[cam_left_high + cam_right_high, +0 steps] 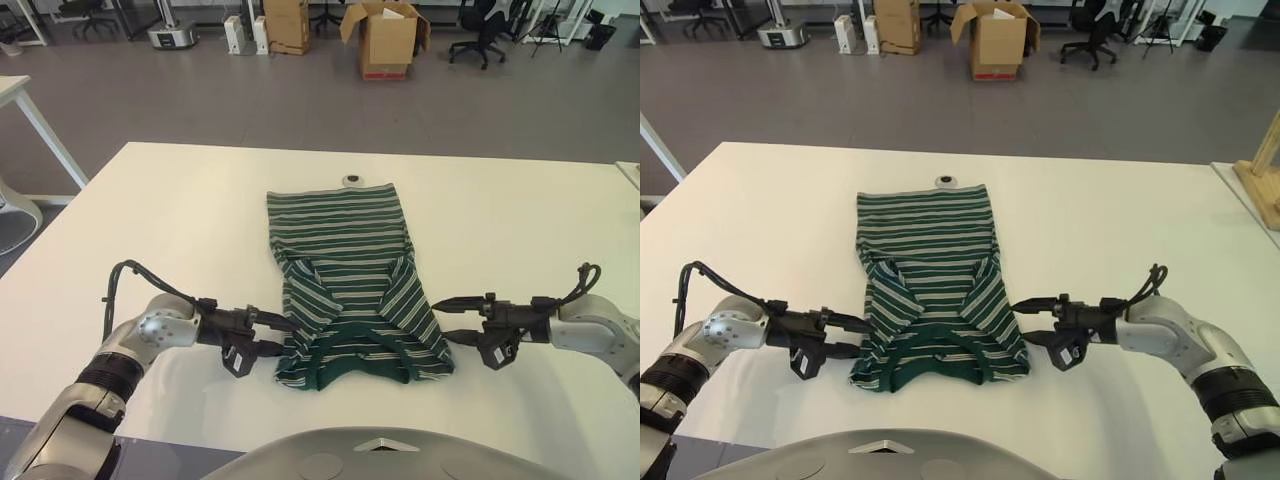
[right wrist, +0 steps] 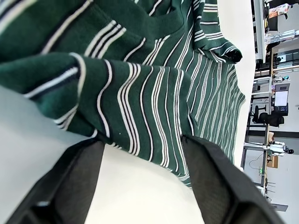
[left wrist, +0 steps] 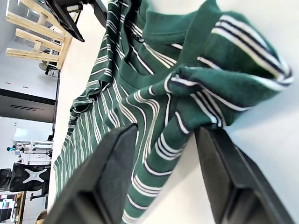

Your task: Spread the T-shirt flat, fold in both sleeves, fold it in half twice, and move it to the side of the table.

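- The left gripper [image 1: 275,335] sits low over the table [image 1: 170,220] at the near left corner of the T-shirt [image 1: 345,250]. Its fingers are spread with a bunched lump of cloth between them (the left wrist view shows the fabric humped there, not flat). If it closes on that lump it may catch only the top layer — the under layer would be left on the table and the fold would peel open.
- The T-shirt lies lengthwise in the middle of the table, what looks like the collar end toward the robot, with both sleeves [image 1: 400,285] already turned in over the chest. A lift from the near corners could drag the sleeves loose, since nothing pins them. A fast or uneven pull would likely do it.
- At the far hem a small round disc [image 1: 352,180] touches or nearly touches the cloth; I cannot tell which. A near edge carried over too far could land on it and leave a ridge.
- The right gripper [image 1: 445,320] is at the near right corner, its fingers likewise apart, straddling the shirt's edge without pinching it. Its grip point looks a little farther up the table than the left one. If both close as they stand, the halves may meet askew, and the second fold would inherit the slant.
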Controlling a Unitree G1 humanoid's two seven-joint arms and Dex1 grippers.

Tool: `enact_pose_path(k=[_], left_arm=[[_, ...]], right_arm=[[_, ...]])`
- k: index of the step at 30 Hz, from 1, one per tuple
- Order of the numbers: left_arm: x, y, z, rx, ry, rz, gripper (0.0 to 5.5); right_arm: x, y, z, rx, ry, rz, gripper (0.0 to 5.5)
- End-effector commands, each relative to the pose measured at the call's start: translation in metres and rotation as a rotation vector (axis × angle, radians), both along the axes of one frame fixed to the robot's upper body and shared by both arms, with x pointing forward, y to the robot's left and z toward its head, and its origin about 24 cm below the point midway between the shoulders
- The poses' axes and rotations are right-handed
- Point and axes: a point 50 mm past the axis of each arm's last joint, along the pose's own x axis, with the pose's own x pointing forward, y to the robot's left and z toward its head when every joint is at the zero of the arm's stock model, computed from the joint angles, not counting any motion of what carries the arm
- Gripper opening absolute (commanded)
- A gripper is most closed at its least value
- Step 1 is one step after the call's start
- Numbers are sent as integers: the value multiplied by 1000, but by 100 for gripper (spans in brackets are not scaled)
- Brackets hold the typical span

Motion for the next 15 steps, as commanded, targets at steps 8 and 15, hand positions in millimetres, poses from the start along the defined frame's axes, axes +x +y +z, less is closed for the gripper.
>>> enact_pose_path(k=[8,15], left_arm=[[-8,8,-18,136,79,-88,131],[-26,16,-24,182,221,-108,12]], right_arm=[[-38,15,-37,-91,184,210,164],[-48,23,-39,-29,248,178,10]])
